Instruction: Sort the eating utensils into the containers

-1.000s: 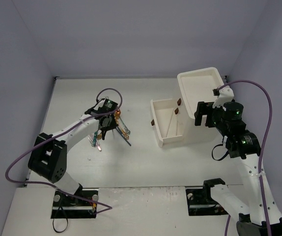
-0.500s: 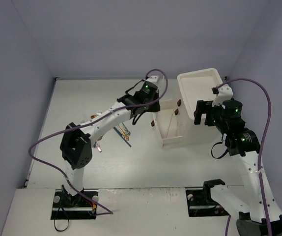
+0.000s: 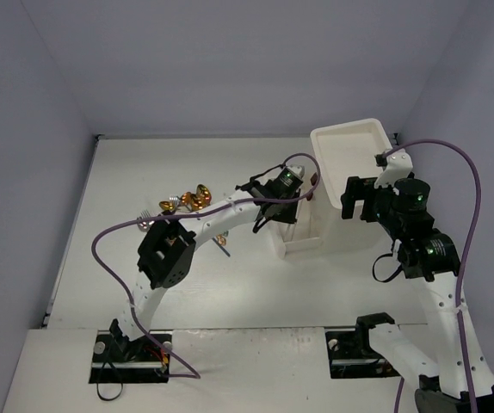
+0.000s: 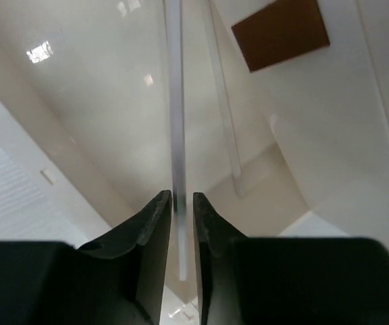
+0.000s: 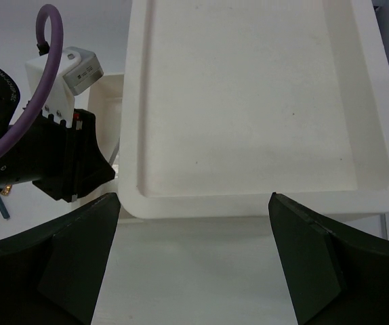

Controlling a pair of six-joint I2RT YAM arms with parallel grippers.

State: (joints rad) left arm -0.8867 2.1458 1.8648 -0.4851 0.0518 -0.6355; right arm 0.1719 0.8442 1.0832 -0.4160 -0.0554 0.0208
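Note:
My left gripper (image 3: 269,216) reaches over the pulled-out white drawer (image 3: 303,247) of the drawer unit (image 3: 350,142). In the left wrist view its jaws (image 4: 182,198) are closed to a narrow gap on a thin silver rod (image 4: 174,101) that points into the drawer. A second silver rod (image 4: 224,122) lies on the drawer floor, below a brown handle (image 4: 280,32). My right gripper (image 3: 355,200) is wide open and empty (image 5: 194,203) above the unit's white top tray (image 5: 249,101). Gold spoons (image 3: 191,200), a silver fork (image 3: 150,218) and a teal-handled piece (image 3: 222,240) lie on the table to the left.
The table's surface is white and walled by pale purple panels. The left arm (image 3: 213,215) stretches across the middle of the table. Its black wrist and purple cable show at the left of the right wrist view (image 5: 45,162).
My left arm has swung right from the utensil pile to the open drawer, carrying the silver rod. The right arm has not moved.

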